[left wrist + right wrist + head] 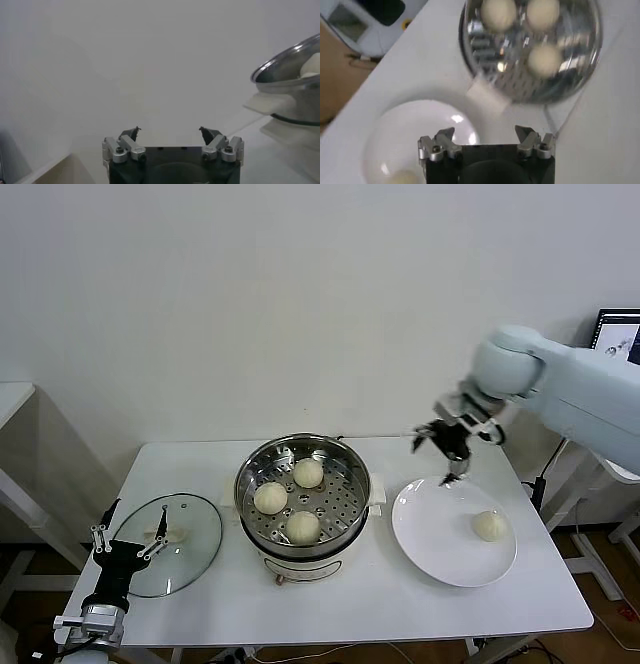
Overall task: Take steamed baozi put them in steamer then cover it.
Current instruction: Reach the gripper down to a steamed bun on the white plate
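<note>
Cover (170, 557) left of steamer (302, 502), plate (440, 559) right

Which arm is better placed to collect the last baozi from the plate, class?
Right. The right pincer hangs open high above the table near the white plate holding the last baozi. The left pincer sits across the steamer, by the glass lid.

The head view looks forward and down from above at the whole white rectangular table (360, 604). The left wrist view sits well above the table, facing the wall. The right wrist view looks down from high up; both share the round shiny stainless-steel steamer (352, 509) (280, 70) (580, 75) with the head view.
</note>
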